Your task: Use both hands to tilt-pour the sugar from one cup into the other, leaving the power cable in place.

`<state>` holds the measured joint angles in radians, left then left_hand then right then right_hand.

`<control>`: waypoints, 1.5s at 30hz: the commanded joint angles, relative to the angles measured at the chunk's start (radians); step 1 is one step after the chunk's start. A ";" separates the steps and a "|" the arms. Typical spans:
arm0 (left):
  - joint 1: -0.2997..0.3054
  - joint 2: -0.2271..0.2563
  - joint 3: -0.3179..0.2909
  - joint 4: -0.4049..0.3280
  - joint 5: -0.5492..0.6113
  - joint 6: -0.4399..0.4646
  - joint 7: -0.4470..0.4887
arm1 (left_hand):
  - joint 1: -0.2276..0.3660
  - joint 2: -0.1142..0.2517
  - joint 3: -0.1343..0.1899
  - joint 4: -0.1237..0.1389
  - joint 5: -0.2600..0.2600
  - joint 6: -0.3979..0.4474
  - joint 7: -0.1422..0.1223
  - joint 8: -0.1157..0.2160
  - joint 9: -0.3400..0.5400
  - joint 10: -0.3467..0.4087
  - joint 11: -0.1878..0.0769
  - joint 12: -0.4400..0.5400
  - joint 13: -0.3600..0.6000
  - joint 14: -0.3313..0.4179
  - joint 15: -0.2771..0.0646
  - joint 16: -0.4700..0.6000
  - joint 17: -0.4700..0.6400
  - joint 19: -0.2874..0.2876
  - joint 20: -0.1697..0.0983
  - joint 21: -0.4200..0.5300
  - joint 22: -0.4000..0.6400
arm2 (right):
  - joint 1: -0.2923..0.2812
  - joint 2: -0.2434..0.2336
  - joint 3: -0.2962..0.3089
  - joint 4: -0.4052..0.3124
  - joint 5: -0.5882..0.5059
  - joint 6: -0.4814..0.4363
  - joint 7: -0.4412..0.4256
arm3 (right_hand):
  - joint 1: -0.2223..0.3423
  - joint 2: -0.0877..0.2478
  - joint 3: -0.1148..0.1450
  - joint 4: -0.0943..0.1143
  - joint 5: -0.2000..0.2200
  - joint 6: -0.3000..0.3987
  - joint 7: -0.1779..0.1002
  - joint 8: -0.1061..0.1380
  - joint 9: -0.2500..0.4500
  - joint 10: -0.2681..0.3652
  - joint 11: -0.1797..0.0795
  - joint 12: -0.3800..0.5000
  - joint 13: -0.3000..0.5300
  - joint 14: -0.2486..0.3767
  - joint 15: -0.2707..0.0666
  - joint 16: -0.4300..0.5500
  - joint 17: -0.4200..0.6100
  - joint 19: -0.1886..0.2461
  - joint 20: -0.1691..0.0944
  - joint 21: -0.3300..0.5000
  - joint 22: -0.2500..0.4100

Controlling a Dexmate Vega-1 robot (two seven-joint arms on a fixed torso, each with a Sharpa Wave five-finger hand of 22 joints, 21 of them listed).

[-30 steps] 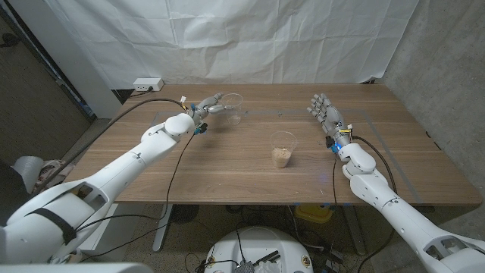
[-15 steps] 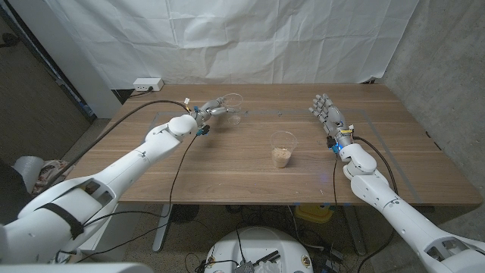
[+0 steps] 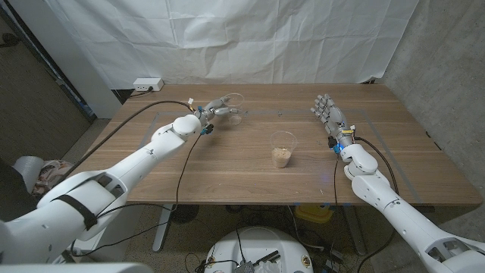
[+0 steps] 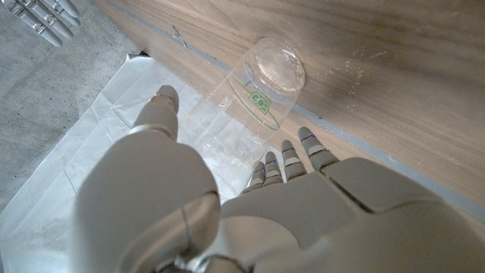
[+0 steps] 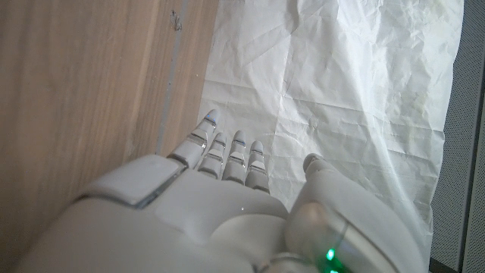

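Spreading under both arms, the wooden table (image 3: 227, 171) carries everything here, and its size explains why the two hands work so far apart. The left hand (image 3: 214, 109) reaches toward the far edge, its fingers (image 4: 292, 155) and thumb parted around the empty cup (image 3: 232, 108). In the left wrist view this clear cup stands upright just beyond the fingertips, framed between them, yet I cannot tell whether they touch it, so I judge the hand is lining up a grasp, not holding. The right hand (image 3: 326, 114) stands with fingers apart and straight, holding nothing, probably waiting its turn. The sugar cup (image 3: 283, 149) stands nearer the robot than either hand, between the two and closer to the right one, its sugar lying at the bottom. That spot suits a pick-up by the right hand while the left brings its cup over. A dark cable (image 3: 121, 125) runs alongside the left arm; whether it is the power cable meant, I cannot say.
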<state>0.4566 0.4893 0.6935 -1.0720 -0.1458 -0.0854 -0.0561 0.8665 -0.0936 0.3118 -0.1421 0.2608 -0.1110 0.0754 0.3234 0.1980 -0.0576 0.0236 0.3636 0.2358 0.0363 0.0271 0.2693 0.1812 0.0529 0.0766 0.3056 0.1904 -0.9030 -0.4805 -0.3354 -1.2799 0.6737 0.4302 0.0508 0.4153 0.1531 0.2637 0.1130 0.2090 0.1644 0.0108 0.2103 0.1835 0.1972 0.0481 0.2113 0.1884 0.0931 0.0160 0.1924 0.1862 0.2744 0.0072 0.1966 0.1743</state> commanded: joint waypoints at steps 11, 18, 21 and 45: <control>-0.018 -0.061 -0.010 0.125 -0.021 -0.120 0.042 | 0.186 0.115 0.015 -0.019 -0.080 0.466 -0.117 0.134 0.015 0.440 -0.152 0.084 -0.014 0.358 -0.138 0.069 0.013 0.194 -0.015 0.074 0.020 | 0.007 0.011 -0.002 0.013 -0.002 0.004 -0.004 | -0.009 0.000 0.006 -0.005 -0.001 0.017 0.000 -0.002 0.005 0.011 0.005 -0.003 0.005 0.013 0.000 0.005 0.002 0.008 0.008 0.009 0.004; -0.008 -0.051 -0.020 0.113 -0.043 -0.142 0.018 | 0.199 0.131 0.008 -0.015 -0.080 0.532 -0.128 0.162 0.018 0.488 -0.159 0.093 -0.002 0.397 -0.157 0.101 0.034 0.214 -0.022 0.090 0.026 | -0.020 -0.007 -0.003 -0.025 -0.037 0.024 -0.030 | -0.009 -0.002 0.007 -0.007 -0.001 0.017 0.000 -0.004 0.005 0.010 0.004 -0.004 0.005 0.013 0.002 0.004 0.002 0.009 0.009 0.009 0.004; -0.005 -0.050 -0.025 0.115 -0.053 -0.155 0.005 | 0.200 0.135 0.004 -0.013 -0.080 0.549 -0.130 0.171 0.021 0.493 -0.161 0.093 0.002 0.398 -0.157 0.107 0.040 0.214 -0.023 0.092 0.027 | -0.043 -0.015 0.001 -0.052 -0.045 0.026 -0.048 | -0.006 -0.008 0.007 -0.013 -0.002 0.015 0.001 -0.005 0.004 0.008 0.005 -0.005 0.005 0.013 0.003 0.003 0.000 0.010 0.010 0.009 0.004; -0.030 -0.067 -0.025 0.184 -0.085 -0.232 -0.085 | 0.199 0.144 -0.020 -0.006 -0.080 0.486 -0.116 0.159 0.035 0.442 -0.146 0.062 0.026 0.341 -0.137 0.108 0.059 0.183 -0.023 0.094 0.033 | -0.239 -0.130 -0.020 -0.314 -0.293 -0.029 -0.251 | 0.027 -0.157 -0.040 -0.101 -0.003 -0.005 0.018 -0.016 0.005 -0.003 0.026 -0.013 0.008 0.021 0.041 0.001 -0.002 0.009 0.047 0.005 0.003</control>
<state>0.4386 0.4291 0.6667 -0.9141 -0.2244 -0.2866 -0.1121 1.0680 0.0483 0.2976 -0.1478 0.1805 0.3833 -0.0394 0.4837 0.2301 0.3930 -0.1240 0.4284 0.2582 0.3848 -0.0432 0.3796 0.2365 0.2422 0.0537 0.3975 0.2212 -1.0470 -0.5541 -0.3451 -1.4648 0.5031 0.4494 -0.0967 0.4398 0.0077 0.2231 0.0171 0.2012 0.1618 0.0236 0.1954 0.1835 0.1947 0.0678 0.1996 0.1934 0.1106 0.0487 0.1923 0.1814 0.2814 0.0466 0.1966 0.1743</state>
